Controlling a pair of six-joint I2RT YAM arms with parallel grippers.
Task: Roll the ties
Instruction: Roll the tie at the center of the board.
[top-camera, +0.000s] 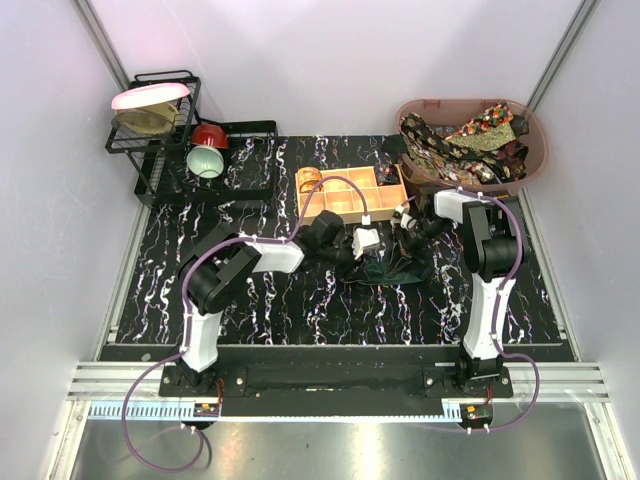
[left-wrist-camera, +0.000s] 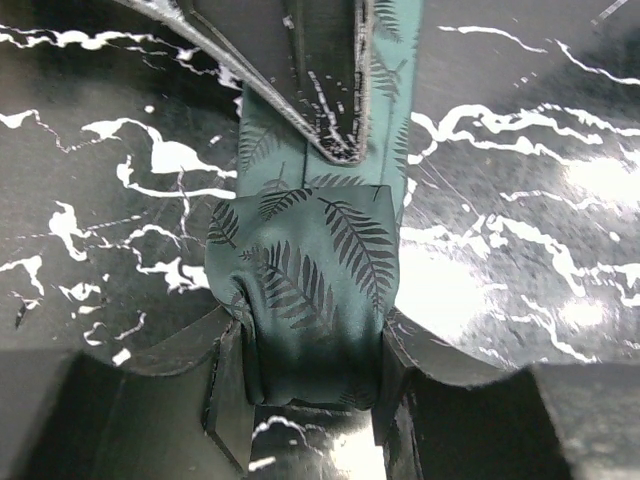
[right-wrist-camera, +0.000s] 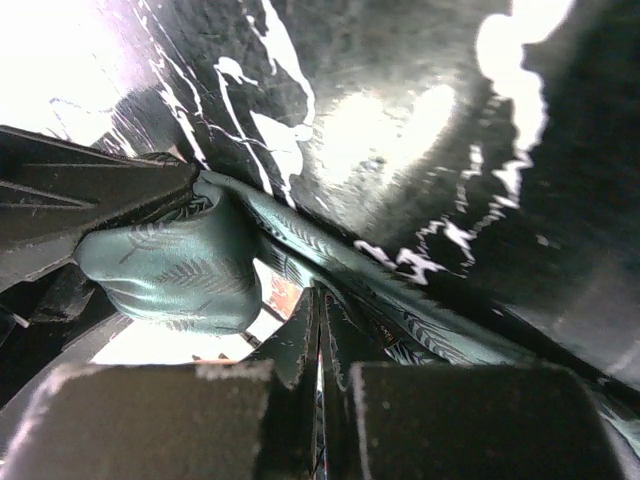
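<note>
Ties: green tie (left-wrist-camera: 305, 290), fern print, lies on the black marbled table (top-camera: 280, 300) just on the arm-base side of the wooden box (top-camera: 350, 195). One end is wound into a small fat roll, and a flat strip trails away from it across the table. Left gripper (left-wrist-camera: 312, 365) is clenched on the roll, one finger on each side. Right gripper (right-wrist-camera: 320, 335) sits close beside it, also on the near side of the box, jaws pressed together and tips down at the flat strip; cannot tell if any cloth is pinched. Patterned ties (top-camera: 470, 140) are heaped in a basket (top-camera: 535, 150), right of the box and farther back.
</note>
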